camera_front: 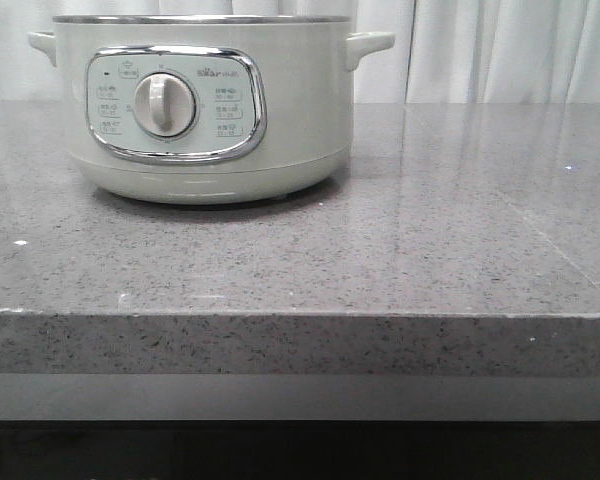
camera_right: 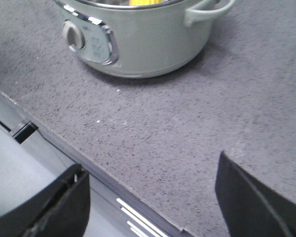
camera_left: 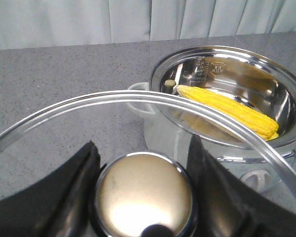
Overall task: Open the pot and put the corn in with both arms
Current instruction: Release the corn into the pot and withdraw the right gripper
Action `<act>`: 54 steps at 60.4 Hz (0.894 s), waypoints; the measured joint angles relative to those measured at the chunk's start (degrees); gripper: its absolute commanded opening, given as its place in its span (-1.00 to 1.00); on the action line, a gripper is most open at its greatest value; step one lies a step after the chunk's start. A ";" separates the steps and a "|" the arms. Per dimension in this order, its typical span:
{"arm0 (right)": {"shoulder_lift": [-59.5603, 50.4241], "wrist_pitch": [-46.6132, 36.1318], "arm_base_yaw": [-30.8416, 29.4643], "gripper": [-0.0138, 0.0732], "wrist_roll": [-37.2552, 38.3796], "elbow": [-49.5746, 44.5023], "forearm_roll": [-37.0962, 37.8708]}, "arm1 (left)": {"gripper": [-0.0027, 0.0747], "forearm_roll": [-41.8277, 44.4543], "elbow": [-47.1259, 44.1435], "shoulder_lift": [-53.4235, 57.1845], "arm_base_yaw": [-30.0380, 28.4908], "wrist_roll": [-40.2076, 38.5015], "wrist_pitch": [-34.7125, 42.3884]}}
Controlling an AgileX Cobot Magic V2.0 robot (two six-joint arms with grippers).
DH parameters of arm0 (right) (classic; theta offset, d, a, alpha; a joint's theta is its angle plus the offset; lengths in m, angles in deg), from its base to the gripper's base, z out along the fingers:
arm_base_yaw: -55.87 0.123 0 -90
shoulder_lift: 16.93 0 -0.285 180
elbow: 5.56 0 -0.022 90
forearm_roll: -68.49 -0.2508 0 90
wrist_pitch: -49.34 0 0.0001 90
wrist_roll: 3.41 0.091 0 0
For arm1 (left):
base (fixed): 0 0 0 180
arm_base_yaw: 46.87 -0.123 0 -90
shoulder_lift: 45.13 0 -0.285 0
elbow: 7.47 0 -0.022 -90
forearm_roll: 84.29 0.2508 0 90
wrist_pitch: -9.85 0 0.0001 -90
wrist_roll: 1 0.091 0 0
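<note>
The pale grey-green pot (camera_front: pixel 205 105) stands at the back left of the grey counter, its dial facing me. In the left wrist view the pot (camera_left: pixel 227 123) is open and the yellow corn (camera_left: pixel 229 109) lies inside its steel bowl. My left gripper (camera_left: pixel 144 192) is shut on the chrome knob (camera_left: pixel 144 195) of the glass lid (camera_left: pixel 113 101), held up beside the pot. My right gripper (camera_right: pixel 150 190) is open and empty above the counter's front edge, apart from the pot (camera_right: pixel 138 34). Neither gripper shows in the front view.
The speckled grey counter (camera_front: pixel 380 250) stretches to the right of the pot. Its front edge (camera_right: pixel 89 168) runs under my right gripper. A pale curtain (camera_front: pixel 500 50) hangs behind the counter.
</note>
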 measured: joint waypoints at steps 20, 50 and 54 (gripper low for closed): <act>-1.94 0.00 -0.20 0.58 0.38 0.00 0.22 | -0.31 0.00 0.00 0.00 0.00 0.00 0.00; -1.94 0.00 -0.20 0.58 0.47 0.00 0.22 | -0.31 -1.71 -0.11 0.00 0.00 0.00 0.68; -1.94 0.00 -0.20 0.58 0.47 0.00 0.22 | -0.31 -3.72 -0.42 -0.12 0.00 0.00 1.99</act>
